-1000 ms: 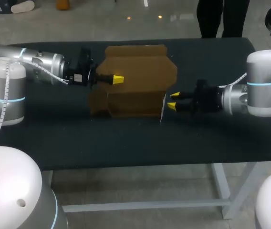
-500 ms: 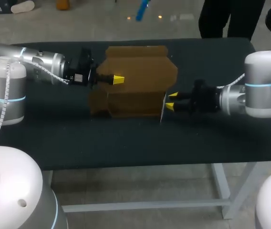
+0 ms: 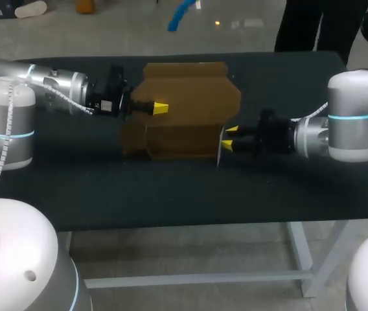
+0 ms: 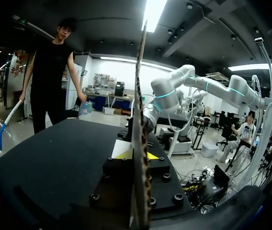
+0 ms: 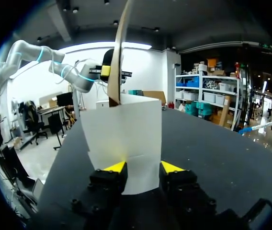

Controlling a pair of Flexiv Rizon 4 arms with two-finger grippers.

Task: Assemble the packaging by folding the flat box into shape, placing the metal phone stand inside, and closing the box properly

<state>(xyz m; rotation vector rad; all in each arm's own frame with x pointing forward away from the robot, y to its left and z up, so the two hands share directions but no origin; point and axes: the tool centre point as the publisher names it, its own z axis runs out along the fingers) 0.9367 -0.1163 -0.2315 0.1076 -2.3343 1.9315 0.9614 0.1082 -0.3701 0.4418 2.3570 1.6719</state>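
Black table (image 3: 171, 194), near side: right gripper (image 3: 229, 137) sits at right end of brown cardboard box (image 3: 184, 139), fingers a narrow gap apart, not clamping. White flap (image 5: 126, 129) stands face-on betw and just ahead of its yellow tips. Box is part-folded, standing approx mid-table. Further back, left gripper (image 3: 160, 108) pinches box's upper panel w/ one tip each side, sheet upright and edge-on betw them. Top flaps reach toward table's far edge.
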